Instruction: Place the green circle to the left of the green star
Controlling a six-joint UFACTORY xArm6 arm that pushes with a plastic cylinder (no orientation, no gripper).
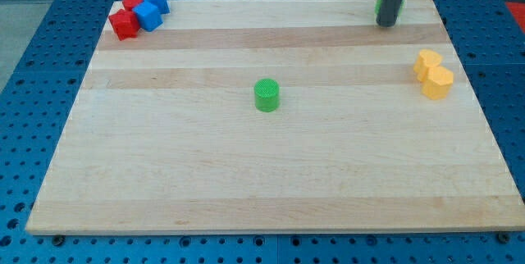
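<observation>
The green circle point(267, 95) is a short green cylinder standing near the middle of the wooden board point(246, 174). A sliver of a green block point(378, 5), probably the green star, shows at the board's top right edge, mostly hidden behind my rod. My tip point(385, 24) rests on the board right beside that green block, far to the upper right of the green circle.
Two red blocks point(125, 21) and two blue blocks point(150, 12) are clustered at the board's top left corner. Two yellow blocks point(432, 74) sit together near the right edge. The board lies on a blue perforated table.
</observation>
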